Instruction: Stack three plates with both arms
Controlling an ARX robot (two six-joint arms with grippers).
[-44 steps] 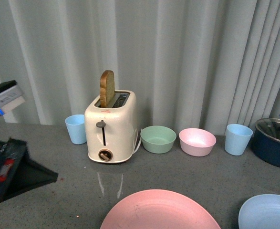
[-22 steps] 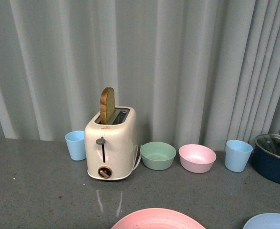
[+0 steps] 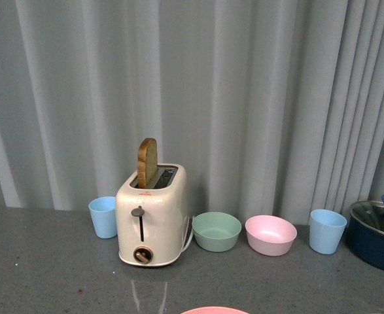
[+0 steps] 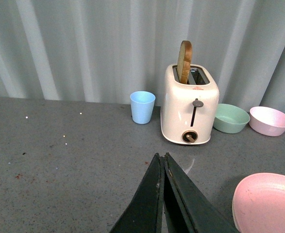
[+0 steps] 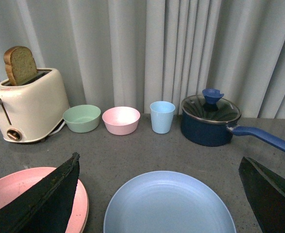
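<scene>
**A:** Where does each arm stand?

**B:** The left gripper [image 4: 161, 160] hovers over the table [image 4: 59, 160], fingers pressed together and empty, pointing toward the toaster [image 4: 189, 109]. The pink plate [image 4: 268, 201] lies flat near it.

**A:** And further along?

**B:** The light blue plate [image 5: 169, 204] lies flat just beside the pink one, with a sliver of table between them. The right gripper [image 5: 159, 160] hangs over it, fingers spread wide, holding nothing. The cream plate is in no view.

**A:** So nothing is stacked yet?

**B:** That's my reading. I'd bring the right fingers down to the blue plate's near rim, one under the lip and one above. Then pinch firmly, lift it level and set it centred on the pink. The left fingers must open before that arm can fetch anything. Stay short of the green bowl [image 5: 81, 118], the pink bowl [image 5: 121, 120] and the saucepan [image 5: 210, 124] behind.
</scene>
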